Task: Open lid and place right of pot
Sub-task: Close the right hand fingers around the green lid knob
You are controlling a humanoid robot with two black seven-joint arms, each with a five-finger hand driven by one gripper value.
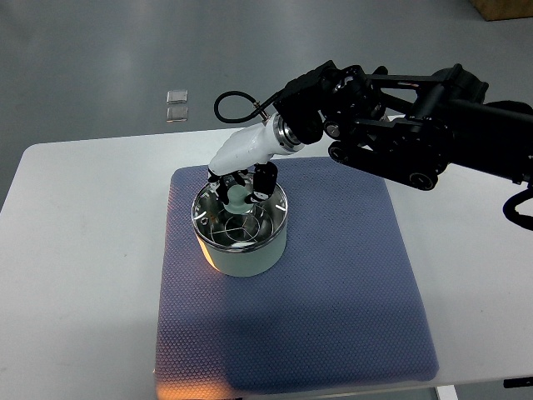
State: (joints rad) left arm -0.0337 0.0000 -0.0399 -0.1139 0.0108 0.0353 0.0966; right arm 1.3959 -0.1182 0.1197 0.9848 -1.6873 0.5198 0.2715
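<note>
1. We see the pot (242,229) at the blue mat's (333,292) left side on a white table (75,250).
2. Our right hand (241,183) reaches over its far rim; whether the fingers grip the lid (237,218), we cannot tell.

No legible text anywhere.

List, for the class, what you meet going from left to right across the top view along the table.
Bare white table → blue mat, its left edge → pot with the right robot hand over its lid → open mat right of the pot → black arm running to the right edge.
</note>
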